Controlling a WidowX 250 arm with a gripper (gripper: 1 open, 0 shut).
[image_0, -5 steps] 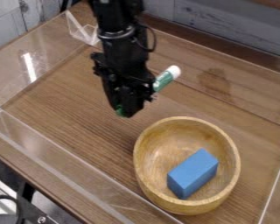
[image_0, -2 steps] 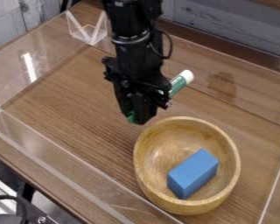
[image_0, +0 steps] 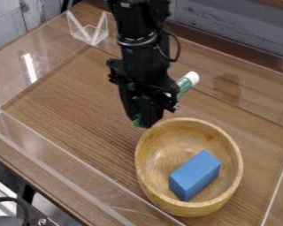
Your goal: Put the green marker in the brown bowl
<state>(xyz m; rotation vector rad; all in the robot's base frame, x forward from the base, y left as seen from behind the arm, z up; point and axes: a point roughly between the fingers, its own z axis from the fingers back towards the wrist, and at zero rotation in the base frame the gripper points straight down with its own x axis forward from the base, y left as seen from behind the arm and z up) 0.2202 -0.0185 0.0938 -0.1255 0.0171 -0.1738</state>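
The tool [image_0: 147,118] grips the green marker [image_0: 179,83], closed on it, above the surface [image_0: 61,97] just beside the brown bowl's [image_0: 150,172] far-left rim. The marker slants, white end up-right. A blue block [image_0: 195,173] fills the bowl's middle; its left side is open.

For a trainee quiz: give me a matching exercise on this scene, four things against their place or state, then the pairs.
Things:
1. green marker
2. blue block
3. brown bowl
4. hand

Place or state:
A. lies inside the bowl
B. shut, pointing down just outside the bowl's rim
C. held above the table, white end sticking out to the right in the picture
D. stands on the wooden table, lower right of the picture

Pairs: 1-C, 2-A, 3-D, 4-B
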